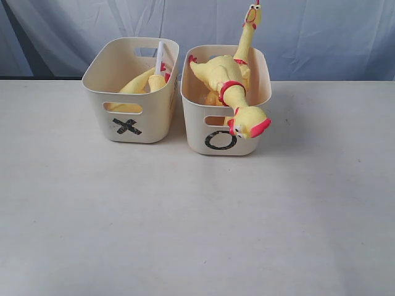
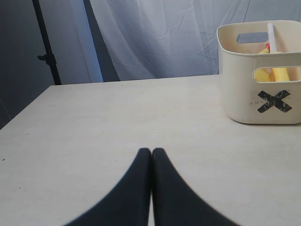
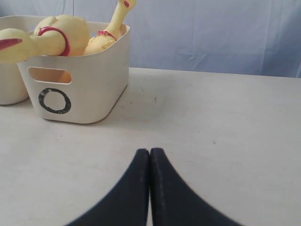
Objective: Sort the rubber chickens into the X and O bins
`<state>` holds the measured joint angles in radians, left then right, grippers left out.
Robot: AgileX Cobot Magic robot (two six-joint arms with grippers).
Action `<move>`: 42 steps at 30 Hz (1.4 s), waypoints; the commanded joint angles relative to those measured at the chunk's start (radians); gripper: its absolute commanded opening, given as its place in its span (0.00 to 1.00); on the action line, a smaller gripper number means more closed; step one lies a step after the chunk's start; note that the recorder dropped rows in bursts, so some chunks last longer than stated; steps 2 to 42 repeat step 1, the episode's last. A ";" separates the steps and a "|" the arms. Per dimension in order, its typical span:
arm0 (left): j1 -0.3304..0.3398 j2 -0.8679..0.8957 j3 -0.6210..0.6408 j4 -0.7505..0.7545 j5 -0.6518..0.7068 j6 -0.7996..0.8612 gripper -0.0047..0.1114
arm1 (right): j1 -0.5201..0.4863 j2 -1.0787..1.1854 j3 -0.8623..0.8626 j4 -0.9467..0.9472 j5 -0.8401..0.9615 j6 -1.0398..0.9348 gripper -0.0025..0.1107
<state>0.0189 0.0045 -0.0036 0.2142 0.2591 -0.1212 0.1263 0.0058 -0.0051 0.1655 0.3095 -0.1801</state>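
Two cream bins stand side by side at the back of the table. The X bin (image 1: 131, 117) on the left holds yellow chicken parts (image 1: 137, 84) and a white tube (image 1: 159, 57). The O bin (image 1: 247, 145) holds two rubber chickens: one (image 1: 229, 83) hangs its head (image 1: 249, 121) over the front rim, the other (image 1: 249, 32) stretches its neck straight up. My left gripper (image 2: 151, 150) is shut and empty over bare table, well short of the X bin (image 2: 244, 94). My right gripper (image 3: 149, 150) is likewise shut and empty, short of the O bin (image 3: 94, 80). Neither gripper shows in the exterior view.
The white table (image 1: 197, 222) stretches bare in front of the bins. A pale blue-white curtain (image 1: 321, 31) hangs behind the table. A dark stand pole (image 2: 47, 42) rises beyond the table's far left corner in the left wrist view.
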 commanded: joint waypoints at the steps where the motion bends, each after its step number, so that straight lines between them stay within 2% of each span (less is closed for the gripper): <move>1: 0.000 -0.005 0.004 -0.008 -0.010 -0.001 0.04 | 0.003 -0.006 0.005 0.003 -0.005 -0.001 0.02; 42: 0.000 -0.005 0.004 -0.008 -0.010 -0.001 0.04 | 0.003 -0.006 0.005 0.003 -0.005 -0.001 0.02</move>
